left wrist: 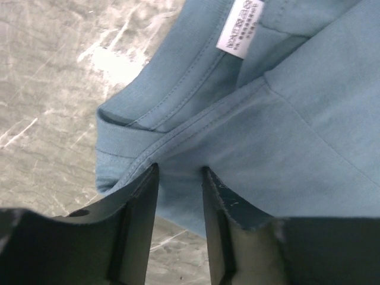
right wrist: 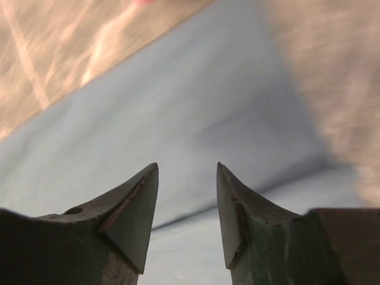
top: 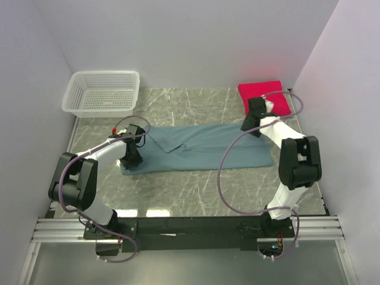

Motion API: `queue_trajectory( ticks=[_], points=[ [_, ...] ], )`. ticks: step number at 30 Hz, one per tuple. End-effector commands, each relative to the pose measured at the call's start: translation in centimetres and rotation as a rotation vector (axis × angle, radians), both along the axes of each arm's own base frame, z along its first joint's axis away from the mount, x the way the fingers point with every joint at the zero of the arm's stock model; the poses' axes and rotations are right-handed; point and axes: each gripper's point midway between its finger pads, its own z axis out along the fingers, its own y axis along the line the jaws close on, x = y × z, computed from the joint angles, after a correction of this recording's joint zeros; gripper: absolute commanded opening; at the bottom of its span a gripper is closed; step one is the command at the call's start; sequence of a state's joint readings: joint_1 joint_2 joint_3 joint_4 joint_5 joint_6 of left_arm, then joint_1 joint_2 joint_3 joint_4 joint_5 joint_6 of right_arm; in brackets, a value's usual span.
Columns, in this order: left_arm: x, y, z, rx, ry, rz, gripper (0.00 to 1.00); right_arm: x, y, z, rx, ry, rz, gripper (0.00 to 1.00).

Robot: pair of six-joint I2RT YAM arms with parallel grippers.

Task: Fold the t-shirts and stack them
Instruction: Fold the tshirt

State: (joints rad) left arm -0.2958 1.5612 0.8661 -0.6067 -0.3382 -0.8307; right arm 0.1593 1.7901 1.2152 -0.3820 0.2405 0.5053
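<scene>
The teal-blue t-shirt lies in a long folded strip across the middle of the table. My left gripper is at its left end. In the left wrist view the jaws stand a little apart astride the shirt's edge by the collar, near the white label. My right gripper is open over the strip's far right edge, with blurred blue cloth under its tips. The crimson-pink shirt lies folded at the back right. The lavender shirt is out of view.
A white mesh basket stands at the back left corner. Walls close in the left, back and right sides. Bare marble table lies between the shirt and the arm bases.
</scene>
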Motion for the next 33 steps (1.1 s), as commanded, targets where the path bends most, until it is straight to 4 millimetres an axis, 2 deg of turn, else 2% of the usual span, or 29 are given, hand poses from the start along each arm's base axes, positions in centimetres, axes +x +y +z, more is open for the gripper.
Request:
queue_trajectory(
  ticks=[1, 6, 7, 9, 10, 14, 21, 23, 26, 29, 33],
  points=[
    [-1.0, 1.4, 0.6, 0.032, 0.005, 0.034, 0.44, -1.5, -3.2, 3.6, 0.004, -0.055, -0.089, 0.53],
    [-0.1, 1.7, 3.2, -0.004, -0.085, 0.072, 0.59, -4.5, -3.2, 3.7, 0.05, -0.07, -0.092, 0.57],
    [0.2, 1.6, 3.6, -0.017, -0.104, 0.078, 0.63, -5.3, -2.5, 2.8, 0.088, -0.05, -0.068, 0.57],
    [0.5, 1.8, 4.0, -0.036, -0.133, 0.098, 0.65, -5.3, -1.3, 2.9, 0.14, -0.081, -0.014, 0.56],
    [0.7, 1.8, 4.1, -0.044, -0.144, 0.104, 0.66, -5.9, -0.8, 2.1, 0.168, -0.064, 0.004, 0.56],
    [0.4, 1.9, 2.8, -0.071, -0.115, 0.125, 0.65, -6.5, -0.5, 0.4, 0.211, -0.036, -0.006, 0.56],
    [-1.9, 2.4, -0.4, -0.084, -0.018, 0.162, 0.6, -8.5, -2.3, -2.9, 0.217, 0.066, -0.069, 0.55],
    [-2.2, 2.7, -0.8, -0.09, 0.004, 0.176, 0.59, -8.7, -2.3, -2.9, 0.212, 0.071, -0.053, 0.55],
    [-1.6, 2.7, 0.4, -0.091, -0.033, 0.176, 0.6, -8.4, -1.8, -1.9, 0.224, 0.042, -0.013, 0.55],
    [0.0, 2.8, 2.8, -0.089, -0.094, 0.172, 0.65, -8.2, -1.2, -0.9, 0.207, 0.024, 0.029, 0.55],
    [1.2, 2.3, 5.2, -0.094, -0.144, 0.157, 0.7, -7.9, 1.2, 0.6, 0.166, 0.01, 0.139, 0.55]
  ],
)
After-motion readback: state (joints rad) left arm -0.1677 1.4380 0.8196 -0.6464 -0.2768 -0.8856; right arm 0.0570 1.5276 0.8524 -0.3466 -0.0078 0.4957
